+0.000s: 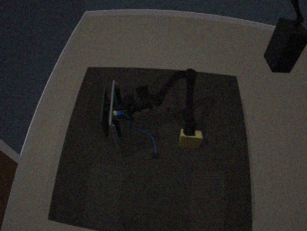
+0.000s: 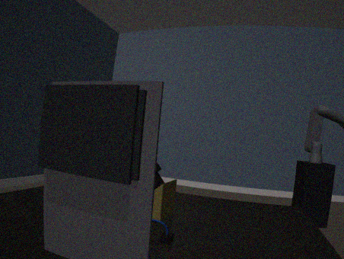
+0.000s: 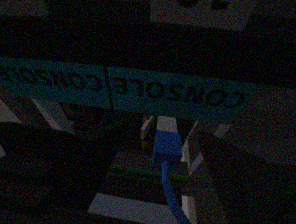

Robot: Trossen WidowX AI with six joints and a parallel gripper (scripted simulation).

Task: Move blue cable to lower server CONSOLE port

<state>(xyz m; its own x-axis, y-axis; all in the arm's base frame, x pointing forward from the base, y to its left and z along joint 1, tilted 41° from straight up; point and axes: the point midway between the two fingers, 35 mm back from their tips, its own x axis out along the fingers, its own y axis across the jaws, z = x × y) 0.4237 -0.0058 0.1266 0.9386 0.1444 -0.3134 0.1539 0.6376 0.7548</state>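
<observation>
Two fingers of the black gripper (image 1: 119,108) stand wide apart, holding nothing. Between them in the wrist view lies the blue plug with a whitish front end (image 1: 117,113) (image 3: 167,142), its front end at the lower edge of a teal strip lettered CONSOLE (image 3: 175,95); whether it is fully seated cannot be told. From the plug, a thin blue cable (image 1: 148,134) (image 2: 163,224) (image 3: 172,197) curves away from the fingers to the dark tabletop (image 1: 153,190) (image 2: 228,228).

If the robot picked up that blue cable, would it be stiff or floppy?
Probably bendy: the blue cable curves freely. Its blue-and-white plug looks blocky, so likely stiff. Being thin, the cable is probably light.
</observation>
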